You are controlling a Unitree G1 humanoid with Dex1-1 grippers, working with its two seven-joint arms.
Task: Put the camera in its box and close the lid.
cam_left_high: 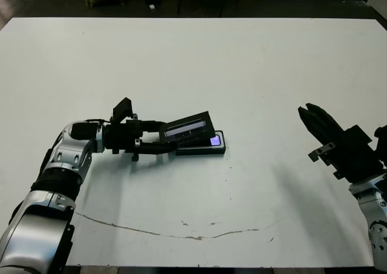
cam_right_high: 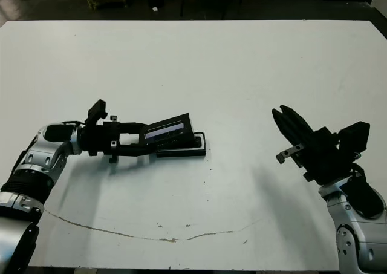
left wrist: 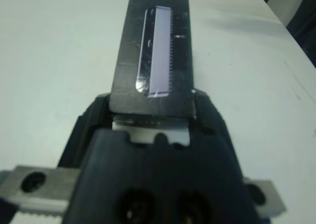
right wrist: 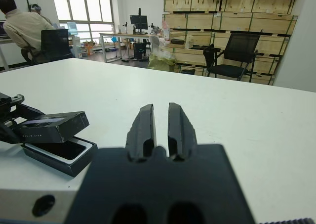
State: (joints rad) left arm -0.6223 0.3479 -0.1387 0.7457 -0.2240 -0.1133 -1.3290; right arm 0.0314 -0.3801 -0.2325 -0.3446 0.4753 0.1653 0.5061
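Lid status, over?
Left end effector shut on lid, tilted over box. Right end effector shut, empty, well clear. Nothing blocking.

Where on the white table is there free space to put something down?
The white table is bare beyond the black tray-shaped box, and between it and the right gripper. It is crowded where the left gripper holds the flat black windowed lid tilted over the box.

Bright windows point(right wrist: 81, 6), stacked wooden crates point(right wrist: 232, 16), a black office chair point(right wrist: 237, 53).
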